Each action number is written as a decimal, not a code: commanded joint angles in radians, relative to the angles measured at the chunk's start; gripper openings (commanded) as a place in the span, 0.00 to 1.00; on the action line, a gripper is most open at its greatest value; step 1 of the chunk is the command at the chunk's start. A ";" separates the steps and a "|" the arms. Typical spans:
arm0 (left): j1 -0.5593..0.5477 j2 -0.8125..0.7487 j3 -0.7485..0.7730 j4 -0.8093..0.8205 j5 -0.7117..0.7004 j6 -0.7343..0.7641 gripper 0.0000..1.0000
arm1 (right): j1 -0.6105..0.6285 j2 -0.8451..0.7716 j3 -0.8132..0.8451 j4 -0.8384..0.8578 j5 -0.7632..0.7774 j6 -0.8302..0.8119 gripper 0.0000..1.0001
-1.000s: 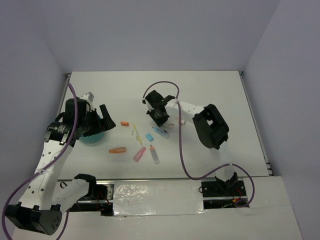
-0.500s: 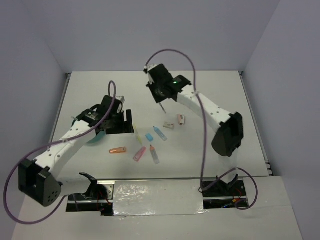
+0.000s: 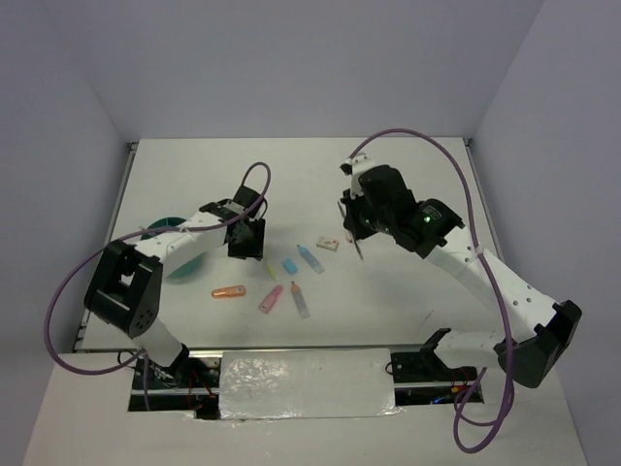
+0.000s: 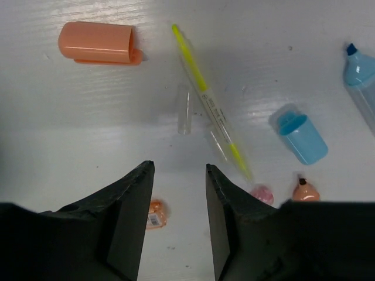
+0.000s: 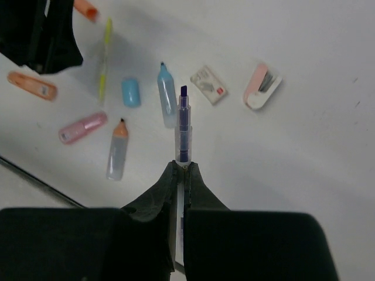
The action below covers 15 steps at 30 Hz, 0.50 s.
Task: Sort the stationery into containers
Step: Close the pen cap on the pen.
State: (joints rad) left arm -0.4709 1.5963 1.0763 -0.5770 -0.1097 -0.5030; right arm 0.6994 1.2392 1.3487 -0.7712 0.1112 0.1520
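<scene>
Purple-tipped clear marker [image 5: 183, 126] pinched in our right gripper [image 5: 182, 167], now carried from the far side to the pile's right edge; our left gripper [image 4: 179, 175], jaws spread, has left the teal bowl [image 3: 186, 264] and hangs over the yellow pen [image 4: 208, 102], so we judge both drops pending.

Orange cap [image 4: 96, 42], yellow pen [image 4: 205, 96], light-blue cap [image 4: 300, 137] — purple marker [image 5: 183, 126], teal bowl [image 3: 184, 264].

Left end effector [image 4: 179, 170] low, agape; right end effector [image 5: 182, 167] tight on pen [image 5: 183, 126].
</scene>
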 commanded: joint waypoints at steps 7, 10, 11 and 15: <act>-0.003 0.114 0.063 0.063 -0.033 0.055 0.52 | -0.008 -0.115 -0.097 0.007 -0.015 -0.008 0.00; -0.005 0.131 0.068 0.068 -0.041 0.061 0.52 | -0.008 -0.124 -0.095 0.000 -0.018 -0.011 0.00; -0.003 0.136 0.070 0.071 -0.047 0.064 0.52 | -0.008 -0.124 -0.091 -0.002 -0.021 -0.014 0.00; -0.002 0.160 0.080 0.077 -0.045 0.070 0.52 | -0.008 -0.129 -0.083 -0.013 -0.025 -0.019 0.00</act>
State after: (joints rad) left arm -0.4713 1.7275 1.1194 -0.5190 -0.1375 -0.4561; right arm 0.6956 1.1297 1.2373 -0.7868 0.0914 0.1471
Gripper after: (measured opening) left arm 0.521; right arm 0.042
